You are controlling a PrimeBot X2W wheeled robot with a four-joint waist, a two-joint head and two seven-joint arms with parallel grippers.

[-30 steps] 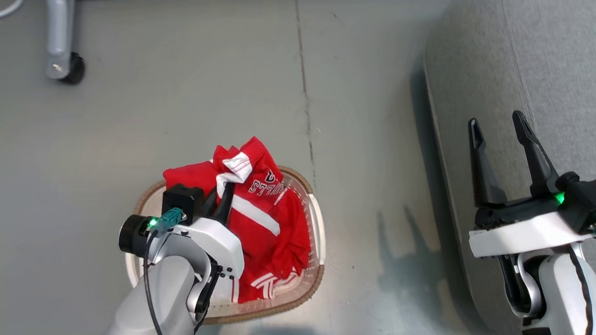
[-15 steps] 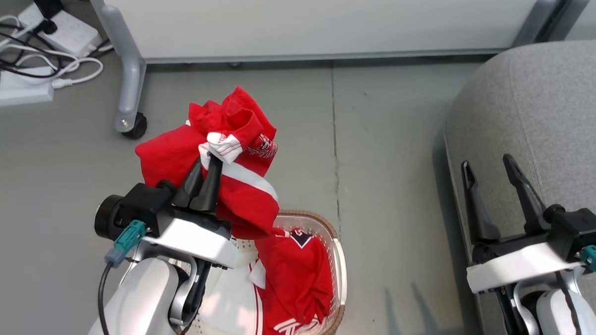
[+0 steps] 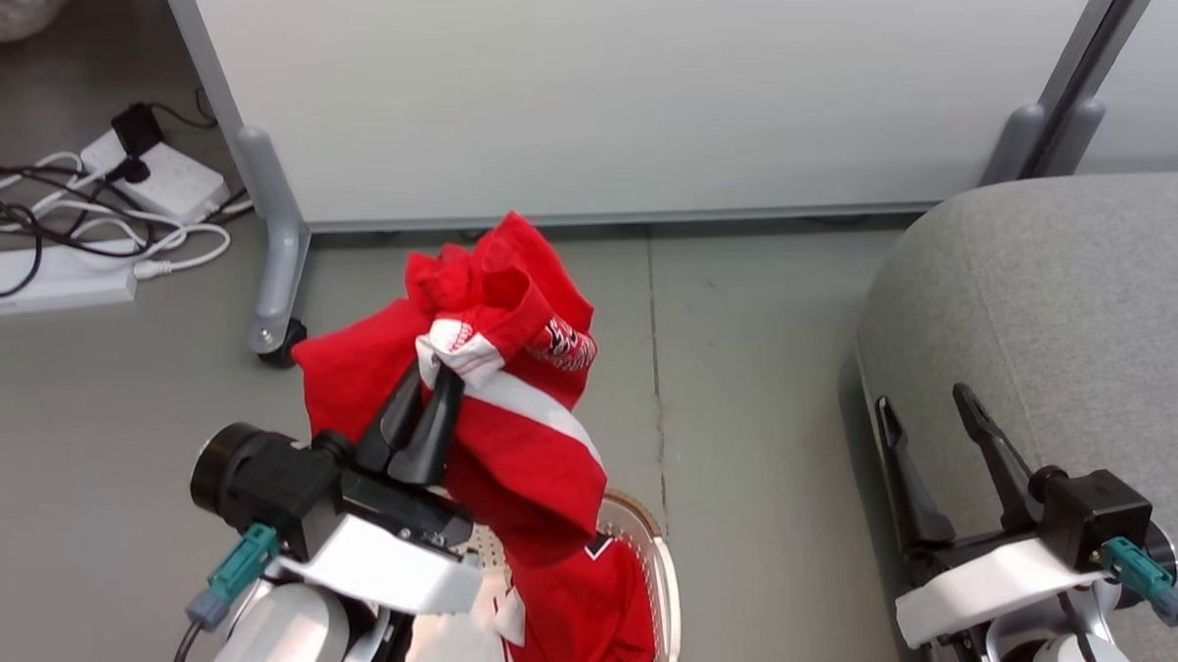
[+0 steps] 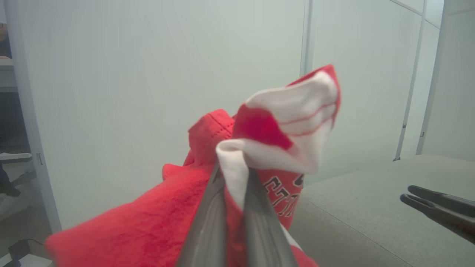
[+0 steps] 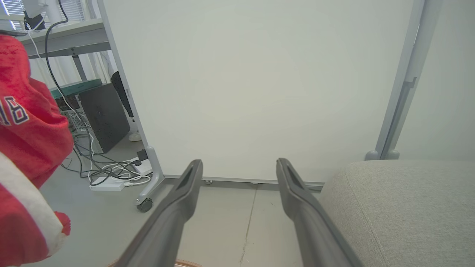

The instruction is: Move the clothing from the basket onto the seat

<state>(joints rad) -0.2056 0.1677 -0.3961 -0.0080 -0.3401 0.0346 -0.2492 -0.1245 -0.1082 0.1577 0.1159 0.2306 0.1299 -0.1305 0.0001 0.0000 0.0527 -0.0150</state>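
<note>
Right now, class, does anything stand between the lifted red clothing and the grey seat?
Only the open right gripper, poised at the near edge of the seat; otherwise just floor separates the clothing from it.

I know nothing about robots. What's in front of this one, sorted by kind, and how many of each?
Tools: 2, left tool shut on the held garment, right tool open
Red garments: 2, held garment, garment in the basket
Basket: 1
Seat: 1
Power strips: 2, near strip, far strip
Total: 8
</note>
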